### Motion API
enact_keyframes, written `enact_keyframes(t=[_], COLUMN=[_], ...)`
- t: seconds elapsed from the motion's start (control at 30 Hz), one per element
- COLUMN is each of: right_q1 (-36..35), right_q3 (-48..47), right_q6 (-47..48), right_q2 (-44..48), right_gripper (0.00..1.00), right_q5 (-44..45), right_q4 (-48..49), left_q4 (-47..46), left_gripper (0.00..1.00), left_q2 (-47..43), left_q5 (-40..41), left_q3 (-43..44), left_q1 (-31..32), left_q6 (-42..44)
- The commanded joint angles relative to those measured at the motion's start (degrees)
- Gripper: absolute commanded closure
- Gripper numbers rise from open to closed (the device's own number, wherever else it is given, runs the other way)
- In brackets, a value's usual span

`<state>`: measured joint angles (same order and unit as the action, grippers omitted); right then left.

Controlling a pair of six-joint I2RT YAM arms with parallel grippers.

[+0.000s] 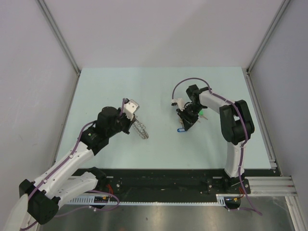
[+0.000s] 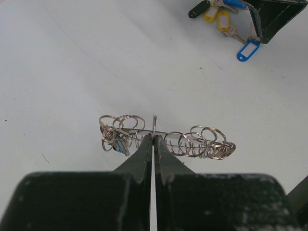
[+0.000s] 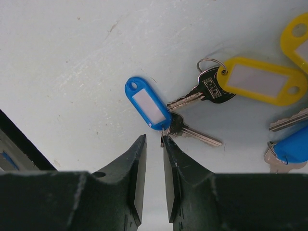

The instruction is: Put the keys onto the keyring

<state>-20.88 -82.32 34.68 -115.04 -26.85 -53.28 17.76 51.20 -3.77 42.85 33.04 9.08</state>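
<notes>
From above, the left claw [image 1: 135,124] sits at about 9 o'clock on the pale table [image 1: 159,82]; it is shut tight on the keyring [image 1: 142,131], which pokes out from it toward 5 o'clock; the right claw [image 1: 186,120] is at about 3 o'clock, tipped down over the keys [image 1: 181,129]; a blue tag, a little green and bits of keys show around it; the keyring and the keys are well apart.

In the left wrist view, the two fingers [image 2: 139,161] are pressed together with no gap; they pinch the wire of the keyring [image 2: 202,144], which lies sideways just past the tips; the keys [image 2: 216,19] lie far off at 1 o'clock, black, yellow and blue, right beside the right claw [image 2: 272,17].

In the right wrist view, the right claw [image 3: 154,139] is open just a crack; the little metal loop [image 3: 163,136] of one key sits right at the tips; I cannot tell if the fingers touch it; its blue tag [image 3: 147,103] lies flat at 12 o'clock from the tips; a yellow tag [image 3: 262,79] with its key lies at 2 o'clock; more keys lie at the right edge.
</notes>
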Motion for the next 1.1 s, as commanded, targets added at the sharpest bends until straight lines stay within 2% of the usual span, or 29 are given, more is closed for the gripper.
enact_keyframes(t=[0.0,0.33,0.57,0.7,0.83,1.07], right_q1=[0.05,0.14,0.14,0.14,-0.03,-2.14], right_q3=[-1.96,-1.96,-1.88,-1.88,-1.96,-1.61], right_q6=[0.75,0.13,-0.14,-0.31,-0.66,-2.07], right_q2=[-0.71,-1.76,-1.67,-1.06,-0.01,5.7], right_gripper=[0.77,0.8,0.89,0.9,0.99,1.0], right_q5=[-0.66,0.31,0.92,1.27,2.24,5.75], right_q4=[-1.57,-1.13,-0.34,-0.34,-0.42,0.63], left_q4=[-2.55,-2.47,-2.55,-2.55,-2.55,-2.47], left_gripper=[1.0,1.0,1.0,1.0,1.0,1.0], left_q2=[-1.19,-1.1,-1.01,-0.93,-0.84,-1.1], left_q5=[-0.98,-0.98,-0.98,-0.97,-0.98,-1.41], left_q3=[0.3,0.3,0.3,0.3,0.3,0.48], left_q1=[0.36,0.36,0.45,0.45,0.36,0.36], left_q6=[1.03,1.03,1.12,1.03,0.94,1.2])
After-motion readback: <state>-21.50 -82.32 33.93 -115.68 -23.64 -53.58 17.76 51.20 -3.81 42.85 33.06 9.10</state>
